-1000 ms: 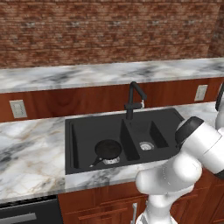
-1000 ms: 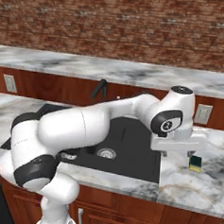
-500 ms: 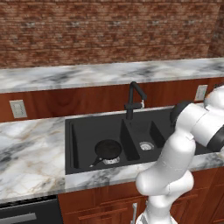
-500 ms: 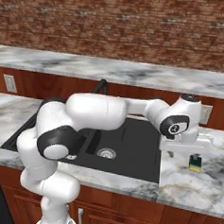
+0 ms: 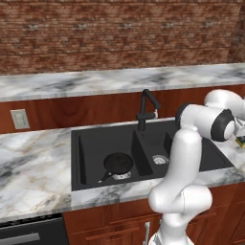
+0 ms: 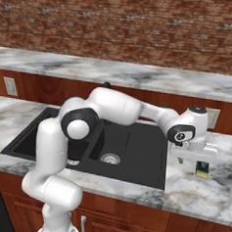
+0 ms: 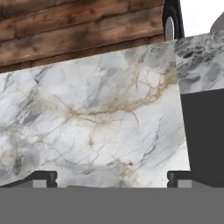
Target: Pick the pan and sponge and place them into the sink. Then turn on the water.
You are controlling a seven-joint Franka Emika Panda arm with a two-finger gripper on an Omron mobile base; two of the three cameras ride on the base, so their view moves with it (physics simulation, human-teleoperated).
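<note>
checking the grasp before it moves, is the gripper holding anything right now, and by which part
Nothing is held. The gripper is open, bare counter between its fingers; the sponge lies on the counter.

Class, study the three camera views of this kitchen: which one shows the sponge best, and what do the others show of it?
The right base view: the sponge sits whole on the marble counter, right of the sink. The left base view catches a yellow sliver at the right edge. In the hand view I can't make it out.
</note>
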